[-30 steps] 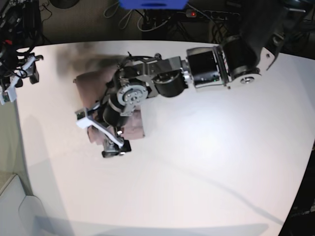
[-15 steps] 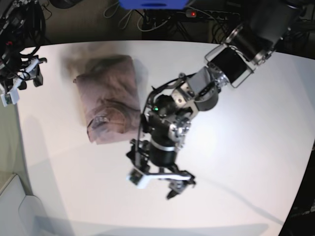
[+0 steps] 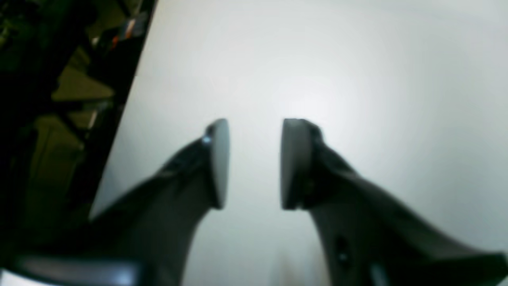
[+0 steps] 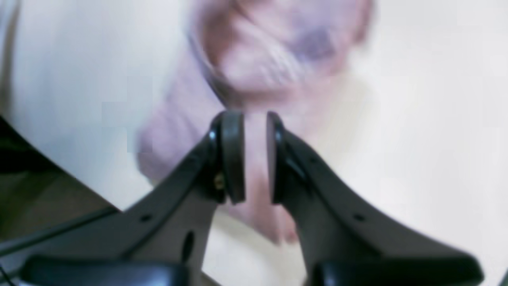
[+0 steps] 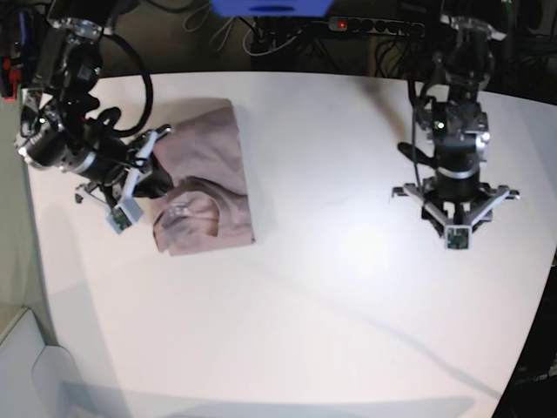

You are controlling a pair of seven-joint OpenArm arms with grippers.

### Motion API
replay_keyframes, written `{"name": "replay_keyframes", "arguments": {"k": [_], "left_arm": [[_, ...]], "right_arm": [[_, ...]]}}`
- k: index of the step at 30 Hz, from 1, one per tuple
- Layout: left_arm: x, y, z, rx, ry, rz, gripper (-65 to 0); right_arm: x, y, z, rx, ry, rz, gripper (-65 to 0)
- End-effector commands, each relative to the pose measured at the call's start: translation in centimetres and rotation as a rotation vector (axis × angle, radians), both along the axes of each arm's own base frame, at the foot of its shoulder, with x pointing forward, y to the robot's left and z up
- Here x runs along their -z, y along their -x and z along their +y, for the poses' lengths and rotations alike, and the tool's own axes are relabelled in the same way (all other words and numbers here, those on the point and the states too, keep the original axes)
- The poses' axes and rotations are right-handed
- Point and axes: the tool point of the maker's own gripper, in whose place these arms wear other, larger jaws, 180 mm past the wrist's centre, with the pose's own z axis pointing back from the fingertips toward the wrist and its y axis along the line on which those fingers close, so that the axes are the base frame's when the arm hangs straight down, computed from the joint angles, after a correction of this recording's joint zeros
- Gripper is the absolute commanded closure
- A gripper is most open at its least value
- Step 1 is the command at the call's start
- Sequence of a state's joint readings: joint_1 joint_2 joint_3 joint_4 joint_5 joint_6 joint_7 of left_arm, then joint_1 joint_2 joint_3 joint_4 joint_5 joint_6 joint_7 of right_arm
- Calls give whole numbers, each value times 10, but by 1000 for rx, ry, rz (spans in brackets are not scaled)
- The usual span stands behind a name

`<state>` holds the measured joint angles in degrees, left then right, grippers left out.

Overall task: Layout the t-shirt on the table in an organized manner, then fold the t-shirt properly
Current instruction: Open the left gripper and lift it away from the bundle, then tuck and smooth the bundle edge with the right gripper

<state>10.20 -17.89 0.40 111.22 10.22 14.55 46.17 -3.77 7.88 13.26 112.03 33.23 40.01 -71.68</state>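
The mauve t-shirt (image 5: 209,174) lies folded into a compact rectangle on the white table (image 5: 331,296), at its left. My right gripper (image 5: 153,179) is at the shirt's left edge. In the right wrist view its pads (image 4: 234,157) stand a narrow gap apart, with the blurred shirt (image 4: 270,59) just beyond them and nothing between them. My left gripper (image 5: 452,222) hangs over bare table at the right, far from the shirt. In the left wrist view it (image 3: 256,163) is open and empty.
The table's curved edge (image 5: 544,287) runs close to my left arm on the right. Cables and a power strip (image 5: 374,24) lie on the dark floor behind the table. The left wrist view shows the table's edge (image 3: 127,99) and dark clutter beyond it.
My left arm has swung off the shirt, across the table, to the right side. My right arm has come from the far left edge to the shirt's left edge. The shirt is now uncovered.
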Motion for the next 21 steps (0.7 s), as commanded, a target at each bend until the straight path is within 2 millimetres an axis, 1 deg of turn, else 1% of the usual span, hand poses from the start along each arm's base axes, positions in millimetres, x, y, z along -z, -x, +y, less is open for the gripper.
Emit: {"name": "replay_keyframes", "arguments": {"k": [1, 4, 6, 8, 10, 11, 13, 15, 16, 21], "left_arm": [[-9, 3, 6, -12, -6, -31, -140], [-2, 28, 24, -65, -13, 3, -133], [5, 44, 32, -92, -18, 33, -133], [14, 57, 37, -108, -23, 69, -133], [21, 67, 38, -110, -25, 98, -133], [24, 70, 38, -111, -26, 108, -133], [29, 75, 36, -118, -13, 123, -133], [31, 77, 32, -128, 7, 123, -133], [32, 78, 31, -131, 12, 125, -133], [36, 79, 23, -135, 38, 128, -133]], "right_arm": [[-9, -8, 2, -13, -7, -38, -80], [-6, -14, 13, -48, -19, -27, -80], [3, -14, 14, -51, -26, 2, -80], [10, -13, 14, -46, -38, 22, -80], [14, -14, 12, -37, -61, 20, -80], [17, -15, 10, -37, -65, 20, -80], [25, -16, 15, -56, -82, 32, -80], [33, -18, 18, -67, -98, 46, -80], [33, -23, 20, -70, -105, 42, -80], [46, -39, 32, -95, -143, 70, -80]]}}
